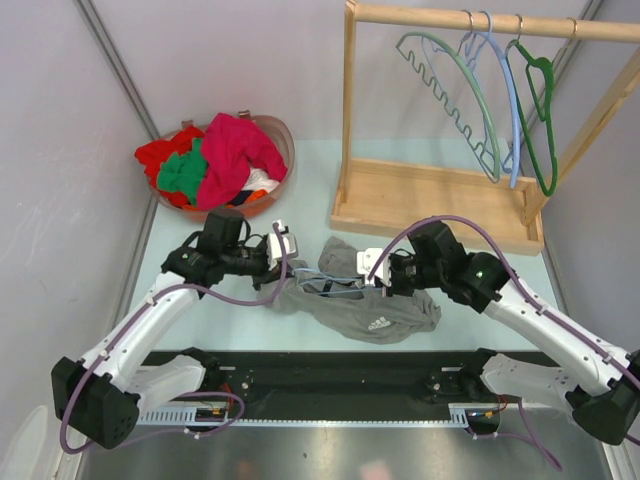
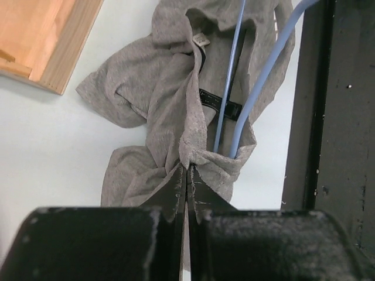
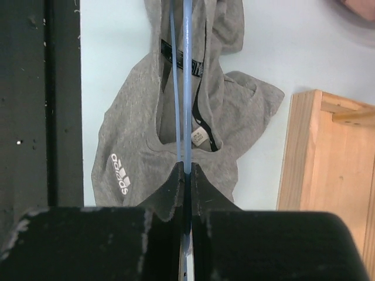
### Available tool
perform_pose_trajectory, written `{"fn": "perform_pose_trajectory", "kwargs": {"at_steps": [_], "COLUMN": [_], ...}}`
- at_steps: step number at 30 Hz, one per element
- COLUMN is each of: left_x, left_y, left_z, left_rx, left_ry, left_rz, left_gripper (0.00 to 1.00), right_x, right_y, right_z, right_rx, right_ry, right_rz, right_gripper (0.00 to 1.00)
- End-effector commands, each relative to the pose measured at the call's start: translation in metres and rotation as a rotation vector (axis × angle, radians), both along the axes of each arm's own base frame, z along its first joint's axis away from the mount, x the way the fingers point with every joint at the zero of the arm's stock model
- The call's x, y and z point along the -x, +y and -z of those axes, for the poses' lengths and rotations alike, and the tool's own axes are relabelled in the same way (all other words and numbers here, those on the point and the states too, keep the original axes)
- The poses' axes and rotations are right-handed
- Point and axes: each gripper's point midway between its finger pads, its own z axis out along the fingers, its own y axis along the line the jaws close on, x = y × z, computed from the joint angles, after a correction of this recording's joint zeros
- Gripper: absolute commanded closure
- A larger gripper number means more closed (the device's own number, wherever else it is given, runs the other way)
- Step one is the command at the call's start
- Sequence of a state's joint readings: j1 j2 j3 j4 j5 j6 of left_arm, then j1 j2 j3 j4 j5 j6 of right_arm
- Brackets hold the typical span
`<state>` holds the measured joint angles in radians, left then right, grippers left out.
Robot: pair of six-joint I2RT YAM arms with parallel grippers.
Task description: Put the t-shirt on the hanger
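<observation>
**Centre of surface: both claws shut, one on cloth, one on hanger**

At the centre of the overhead frame, the t-shirt [image 1: 378, 312] lies crumpled on the pale surface [image 1: 310, 190], between the two arms.

- Left claw [image 2: 187, 175]: jaws fully closed, pinching a fold of grey cloth at the shirt's edge. The pinched cloth rises to a small peak at the fingertips.
- Right claw [image 3: 186, 172]: jaws fully closed on the thin blue wire of the hanger [image 3: 187, 88]. No gap shows between the fingers.
- Hanger: it lies with the shirt at frame centre. In the right wrist view two blue rods run from the claw up the middle of the frame, passing through the neck opening and over the dark trim [image 3: 196, 67]. In the left wrist view the same two rods come out of the cloth just beside the left claw's pinch and run to the upper right.
- Shirt details: the white logo [image 3: 120, 174] is at the lower left of the right wrist view, facing up. The neck label [image 3: 199, 137] shows just above the right claw.
- Upper right of the overhead frame: a wooden rack [image 1: 430, 195], near the shirt but not touching it.
- Upper left: a basket [image 1: 288, 140] holding red, green and magenta garments, well apart from the shirt.
</observation>
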<state>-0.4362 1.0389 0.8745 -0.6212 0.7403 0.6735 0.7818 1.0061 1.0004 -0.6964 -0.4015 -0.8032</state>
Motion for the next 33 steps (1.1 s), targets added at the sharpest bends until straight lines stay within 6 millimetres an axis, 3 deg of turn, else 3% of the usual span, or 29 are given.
{"fn": "perform_pose_trajectory", "kwargs": {"at_steps": [1,14,20,21,24,30,33], "left_x": [0.008,0.027,0.024,0.016,0.019,0.035,0.025], "left_y": [-0.011,-0.014,0.012,0.021,0.031,0.033,0.03], "left_z": [-0.032,-0.052,-0.034,-0.036,-0.031,-0.026,-0.025], "left_rx": [0.075,0.129,0.088,0.097,0.074,0.063,0.084], "left_ry": [-0.061,-0.075,-0.028,-0.027,-0.03,-0.065,-0.089], "left_rz": [0.071,0.128,0.071,0.037,0.077,0.159,0.128], "left_gripper": [1.0,0.98,0.47,0.44,0.37,0.3,0.3], "right_x": [-0.003,-0.032,-0.033,-0.033,-0.03,-0.028,-0.023], "right_y": [0.025,0.07,0.074,0.075,0.076,0.075,0.078], "right_z": [-0.012,-0.008,-0.014,-0.016,-0.023,-0.026,-0.03], "right_rx": [-0.103,-0.229,-0.273,-0.28,-0.304,-0.316,-0.33], "right_ry": [-0.001,0.075,0.055,0.052,0.05,0.044,0.046], "right_rz": [-0.042,0.003,-0.003,-0.004,-0.011,-0.019,-0.044], "right_gripper": [1.0,1.0,1.0,1.0,1.0,1.0,1.0]}}
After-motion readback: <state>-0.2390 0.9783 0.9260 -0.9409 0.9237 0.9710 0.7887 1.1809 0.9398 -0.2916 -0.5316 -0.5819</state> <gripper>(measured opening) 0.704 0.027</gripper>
